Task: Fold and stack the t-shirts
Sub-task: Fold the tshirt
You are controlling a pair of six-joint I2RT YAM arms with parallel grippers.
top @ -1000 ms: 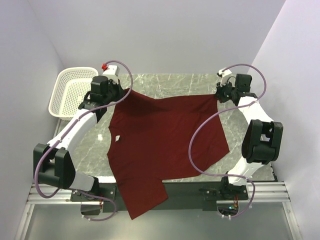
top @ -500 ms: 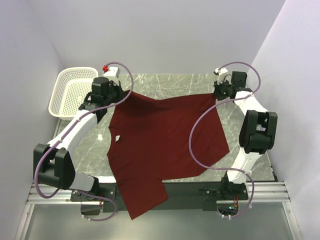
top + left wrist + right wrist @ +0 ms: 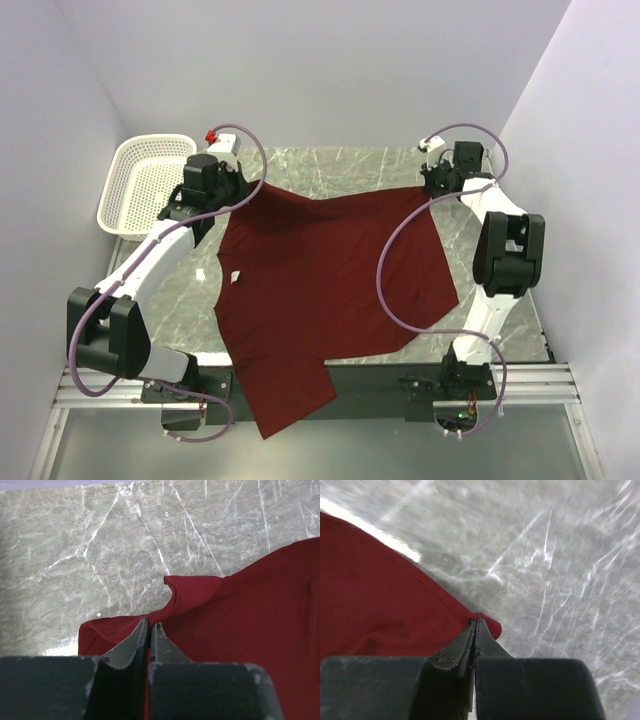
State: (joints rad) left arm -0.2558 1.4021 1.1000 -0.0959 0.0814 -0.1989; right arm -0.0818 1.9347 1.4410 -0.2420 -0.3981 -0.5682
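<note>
A dark red t-shirt (image 3: 320, 270) lies spread over the marble table, its near end hanging over the front edge. A small white label (image 3: 235, 277) shows near its left side. My left gripper (image 3: 245, 187) is shut on the shirt's far left corner; in the left wrist view (image 3: 150, 625) a fold of red cloth (image 3: 195, 592) rises just past the tips. At the far right corner my right gripper (image 3: 432, 185) is shut on the cloth, and the right wrist view (image 3: 476, 622) shows a small tab of the t-shirt (image 3: 380, 590) poking past the tips.
A white perforated basket (image 3: 140, 185) stands at the table's far left, just left of my left arm. Bare marble table (image 3: 340, 165) shows behind the shirt and at the right side. Walls close in on both sides.
My right arm has moved its wrist farther back and a little left, drawing the shirt's right corner with it. The left arm and its corner have stayed put.
</note>
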